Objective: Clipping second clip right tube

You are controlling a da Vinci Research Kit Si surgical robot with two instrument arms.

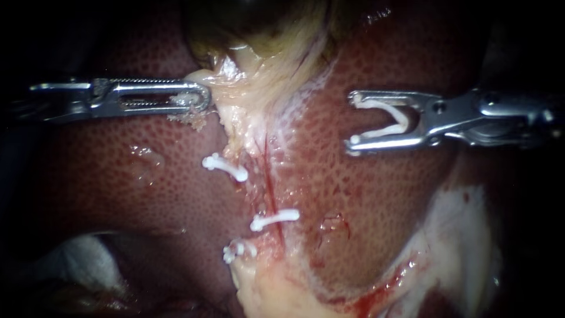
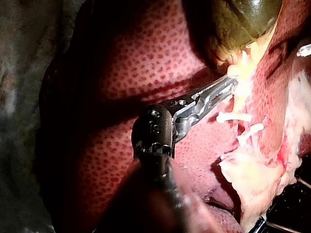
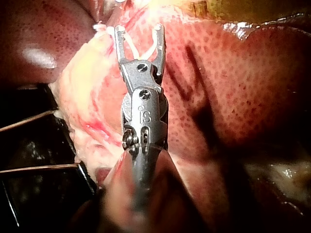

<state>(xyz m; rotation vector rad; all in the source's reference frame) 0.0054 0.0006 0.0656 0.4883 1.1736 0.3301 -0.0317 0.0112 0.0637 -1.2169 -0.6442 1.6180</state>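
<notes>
My left instrument (image 1: 203, 97) comes in level from the left, its jaws shut on pale tissue at the neck of the green gallbladder (image 1: 259, 23); the left wrist view shows the left instrument (image 2: 228, 83) biting into that yellowish tissue. My right instrument (image 1: 353, 119) hovers over the liver (image 1: 376, 194), well to the right of the tubes, with an open white clip (image 1: 403, 125) seated between its spread jaws. Three white clips sit on the pale strand below the gallbladder: an upper clip (image 1: 225, 167), a middle clip (image 1: 274, 219) across a red-lined tube (image 1: 271, 176), and a lower clip (image 1: 235, 250).
Pale fatty tissue (image 1: 459, 235) with some blood borders the liver at the lower right. White gauze (image 1: 82, 253) lies at the lower left. In the right wrist view the right instrument (image 3: 139, 29) points at the yellow tissue, with dark bench and thin wires (image 3: 29, 121) beside its shaft.
</notes>
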